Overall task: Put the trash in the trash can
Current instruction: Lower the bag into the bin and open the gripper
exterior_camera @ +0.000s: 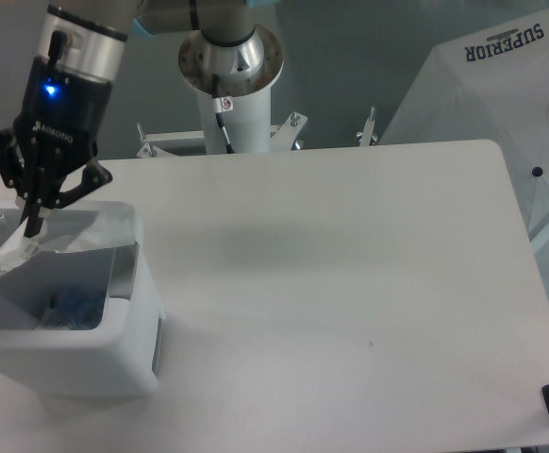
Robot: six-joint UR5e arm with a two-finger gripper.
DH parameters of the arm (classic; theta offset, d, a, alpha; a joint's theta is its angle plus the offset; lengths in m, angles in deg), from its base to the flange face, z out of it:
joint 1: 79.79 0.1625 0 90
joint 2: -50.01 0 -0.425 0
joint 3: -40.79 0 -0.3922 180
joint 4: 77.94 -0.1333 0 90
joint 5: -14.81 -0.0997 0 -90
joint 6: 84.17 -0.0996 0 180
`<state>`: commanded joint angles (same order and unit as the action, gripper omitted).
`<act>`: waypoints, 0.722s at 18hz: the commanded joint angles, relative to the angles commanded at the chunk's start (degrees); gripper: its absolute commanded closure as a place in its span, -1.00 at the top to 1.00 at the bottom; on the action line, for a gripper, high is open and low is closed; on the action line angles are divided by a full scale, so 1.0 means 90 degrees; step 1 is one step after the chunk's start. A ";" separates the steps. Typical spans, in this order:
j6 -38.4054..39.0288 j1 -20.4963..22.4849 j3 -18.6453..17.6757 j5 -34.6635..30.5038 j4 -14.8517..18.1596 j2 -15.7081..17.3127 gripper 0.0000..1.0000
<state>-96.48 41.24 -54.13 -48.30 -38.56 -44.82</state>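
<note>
The gripper (35, 225) is seen above the far left corner of the bin (86, 363), its fingers pinched narrow on the upper edge of the bag (62, 241). The bag is draped from the fingertips across the bin's opening, with one end trailing over the left rim and the other lying along the right rim, so that it is only partly inside. The bottle (72, 309), bluish and crumpled-looking, is seen at the bottom of the bin, beneath the bag. The table (350, 283) beside the bin is shown without other trash.

The drop is judged to be the step in hand. It is best done with the bag carried toward the middle of the opening and lowered until its loose ends are drawn clear of the rims, and only then released; otherwise the light film could be left hanging over the edge or slide out.
</note>
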 joint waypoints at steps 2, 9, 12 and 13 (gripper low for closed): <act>0.0156 -0.0010 -0.0039 0.0000 0.0010 -0.0039 -1.00; 0.0410 -0.0243 -0.0391 -0.0010 0.0010 -0.0020 -1.00; 0.0635 -0.0390 -0.0371 0.0000 0.0019 0.0000 -1.00; 0.0635 -0.0410 -0.0352 -0.0019 0.0020 -0.0020 -1.00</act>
<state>-90.76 37.55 -57.30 -48.47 -38.39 -45.00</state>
